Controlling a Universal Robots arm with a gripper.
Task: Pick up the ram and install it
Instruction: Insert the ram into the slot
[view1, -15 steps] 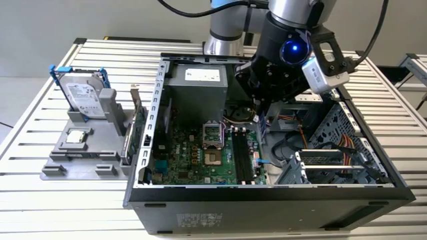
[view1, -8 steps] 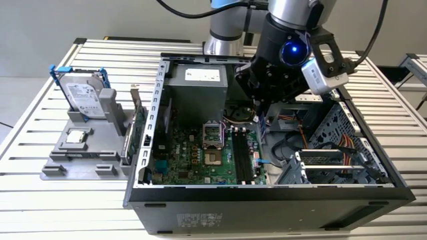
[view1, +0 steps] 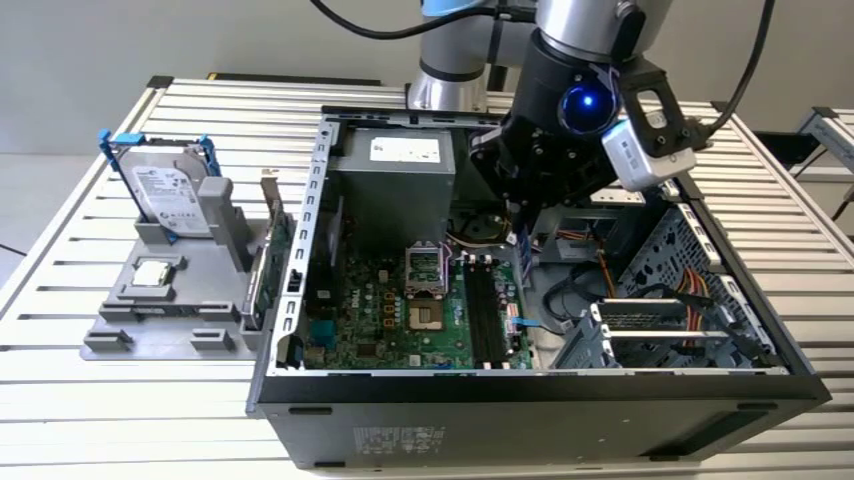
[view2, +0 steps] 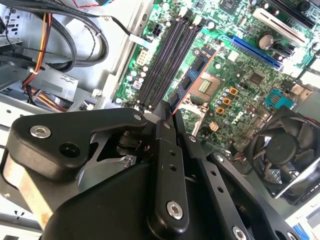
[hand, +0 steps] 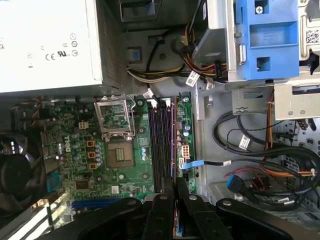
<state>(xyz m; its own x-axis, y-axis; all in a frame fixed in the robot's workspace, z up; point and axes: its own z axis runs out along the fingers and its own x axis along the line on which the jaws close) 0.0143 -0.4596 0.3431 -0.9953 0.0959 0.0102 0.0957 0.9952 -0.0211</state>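
Note:
The ram (view2: 192, 80) is a thin dark board strip with an orange edge. It sticks out from between my gripper's (view2: 170, 107) fingers, which are shut on it. In the exterior view my gripper (view1: 525, 240) hangs inside the open computer case (view1: 300, 300) with the ram (view1: 529, 258) pointing down. It is above the motherboard, slightly to the exterior view's right of the black memory slots (view1: 483, 310). In the first wrist view the gripper (hand: 173, 182) is lined up along the slots (hand: 160, 145). The ram floats above the slots (view2: 167, 55), apart from them.
A grey power supply (view1: 394, 170) stands behind the motherboard, and the CPU socket (view1: 424, 270) lies beside the slots. Loose cables (view1: 627, 280) and a drive cage (hand: 265, 40) crowd the case's other side. Outside the case, a grey holder carries a hard drive (view1: 174, 195), a silver chip (view1: 154, 272) and a green card (view1: 274, 260).

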